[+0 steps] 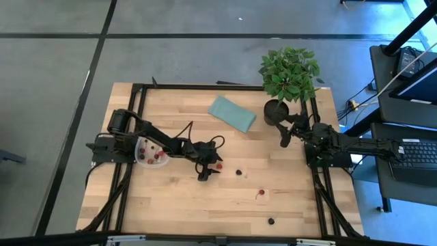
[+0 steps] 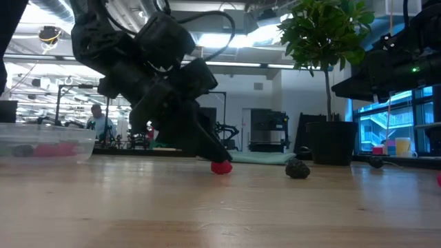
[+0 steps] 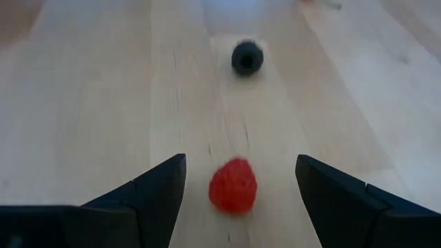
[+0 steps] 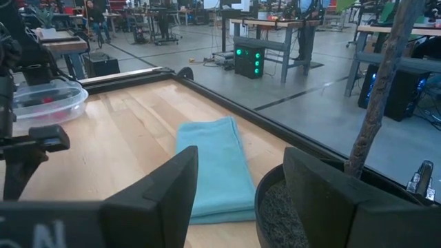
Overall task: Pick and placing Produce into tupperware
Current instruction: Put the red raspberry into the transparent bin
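A red raspberry [image 3: 233, 184] lies on the wood, and my left gripper [image 3: 240, 165] is open with one finger on each side of it, not touching. In the high view that gripper [image 1: 210, 171] sits mid-table beside the berry [image 1: 219, 165]. It is low over the table in the low view [image 2: 207, 148], with the berry [image 2: 221, 167] at its tip. Farther on lie a dark berry [image 3: 247, 57] [image 1: 239, 172], a red stemmed one [image 1: 260, 195] and another dark one [image 1: 271, 221]. The clear tupperware [image 1: 150, 152] holds several berries. My right gripper [image 4: 241, 162] waits open near the plant pot [image 1: 276, 113].
A flat teal pad [image 1: 232, 113] lies toward the far edge, next to the potted plant [image 1: 288, 72] at the far right corner. The left arm reaches over the tupperware. Bare wood shows along the near edge. A person [image 2: 100, 124] stands in the room beyond the table.
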`<state>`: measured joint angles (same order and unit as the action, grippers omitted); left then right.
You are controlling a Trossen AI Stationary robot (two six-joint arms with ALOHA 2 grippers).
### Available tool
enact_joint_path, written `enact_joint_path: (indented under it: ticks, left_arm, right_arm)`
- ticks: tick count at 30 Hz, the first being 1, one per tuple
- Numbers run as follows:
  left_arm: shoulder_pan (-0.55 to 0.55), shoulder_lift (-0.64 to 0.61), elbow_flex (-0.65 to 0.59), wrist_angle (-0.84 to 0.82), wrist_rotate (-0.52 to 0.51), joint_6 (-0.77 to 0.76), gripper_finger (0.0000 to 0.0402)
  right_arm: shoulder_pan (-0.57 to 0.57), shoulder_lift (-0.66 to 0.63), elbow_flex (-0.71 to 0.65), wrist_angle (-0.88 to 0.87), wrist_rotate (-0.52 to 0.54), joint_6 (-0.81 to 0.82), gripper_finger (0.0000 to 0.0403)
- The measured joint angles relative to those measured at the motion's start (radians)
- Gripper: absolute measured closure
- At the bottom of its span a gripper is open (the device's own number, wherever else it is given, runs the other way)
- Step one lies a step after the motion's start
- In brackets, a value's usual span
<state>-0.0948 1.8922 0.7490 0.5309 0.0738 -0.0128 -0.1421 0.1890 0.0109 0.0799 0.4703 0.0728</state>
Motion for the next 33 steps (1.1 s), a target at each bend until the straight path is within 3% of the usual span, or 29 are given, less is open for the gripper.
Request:
enact_joint_path:
  ticks: [10,21,33]
  left_arm:
    - [0.001,0.007,0.002,-0.069,-0.045,0.0,0.0135]
    - [0.001,0.055,0.003,-0.006,-0.041,0.0,0.0136]
    - [0.002,0.058,0.002,-0.014,-0.046,-0.006,0.0191]
  right_arm:
    - [0.0,0.0,0.0,-0.004,0.0,0.0,0.0186]
    - [0.0,0.0,0.0,-0.004,0.0,0.0,0.0186]
    - [0.0,0.0,0.0,-0.004,0.0,-0.002,0.0186]
